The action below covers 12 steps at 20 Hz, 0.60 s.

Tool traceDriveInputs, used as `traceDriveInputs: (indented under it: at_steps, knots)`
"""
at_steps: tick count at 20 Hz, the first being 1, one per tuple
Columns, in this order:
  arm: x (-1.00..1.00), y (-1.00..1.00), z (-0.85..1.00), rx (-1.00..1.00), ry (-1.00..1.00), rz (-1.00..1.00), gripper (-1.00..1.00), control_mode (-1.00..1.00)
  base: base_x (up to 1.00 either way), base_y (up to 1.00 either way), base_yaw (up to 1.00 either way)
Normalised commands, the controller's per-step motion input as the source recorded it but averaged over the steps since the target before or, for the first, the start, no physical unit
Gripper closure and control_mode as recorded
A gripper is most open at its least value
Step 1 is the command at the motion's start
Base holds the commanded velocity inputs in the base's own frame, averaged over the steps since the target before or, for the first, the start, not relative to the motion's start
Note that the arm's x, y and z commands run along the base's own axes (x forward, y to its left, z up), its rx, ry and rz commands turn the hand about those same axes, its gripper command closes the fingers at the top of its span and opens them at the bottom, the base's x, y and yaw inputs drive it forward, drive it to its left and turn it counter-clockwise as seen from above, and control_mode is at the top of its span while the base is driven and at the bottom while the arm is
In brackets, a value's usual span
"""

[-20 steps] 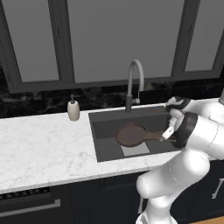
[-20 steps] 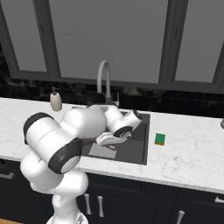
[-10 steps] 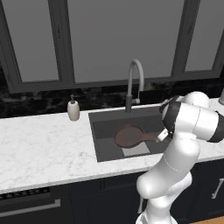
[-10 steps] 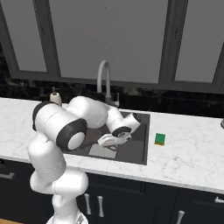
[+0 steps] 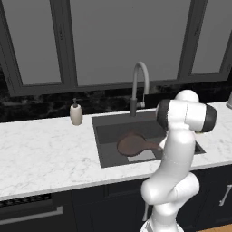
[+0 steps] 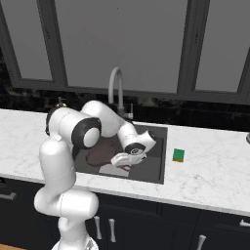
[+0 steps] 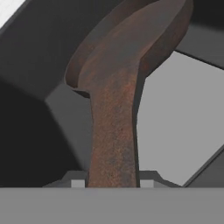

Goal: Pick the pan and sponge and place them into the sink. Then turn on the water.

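Note:
The dark-brown pan [image 5: 132, 144] lies low inside the sink [image 5: 102, 140], partly over the lighter square on its floor. My gripper [image 6: 128, 161] is down in the basin at the pan's right side, shut on the pan's handle. In the hand view the brown handle [image 7: 113, 135] runs up from between the fingertips [image 7: 78, 182] to the pan's bowl [image 7: 131, 39]. Whether the pan touches the floor I cannot tell. The green sponge [image 6: 178, 155] lies flat on the counter just right of the sink [image 6: 157, 158]. The grey gooseneck faucet [image 5: 140, 81] stands behind the basin with no water running.
A beige soap dispenser [image 5: 76, 113] stands on the white marble counter left of the sink. My own arm [image 5: 181, 136] rises in front of the basin's right half. Dark windows and a black backsplash close off the back.
My elbow has swung up and inward over the sink's front edge. The gripper stays shut on the handle and the pan has barely shifted in the basin.

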Motion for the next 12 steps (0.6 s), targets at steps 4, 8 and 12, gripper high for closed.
traceDriveInputs:
  at_steps: [4, 8, 12]
  knots:
    - [0.33, 0.00, -0.38, 0.00, 0.01, 0.00, 1.00, -1.00, 0.00, 0.00, 0.00]
    - [0.36, 0.00, -0.36, 0.00, 0.00, 0.00, 1.00, -1.00, 0.00, 0.00, 0.00]
    - [0.38, 0.00, -0.38, 0.00, 0.00, 0.00, 1.00, -1.00, 0.00, 0.00, 0.00]
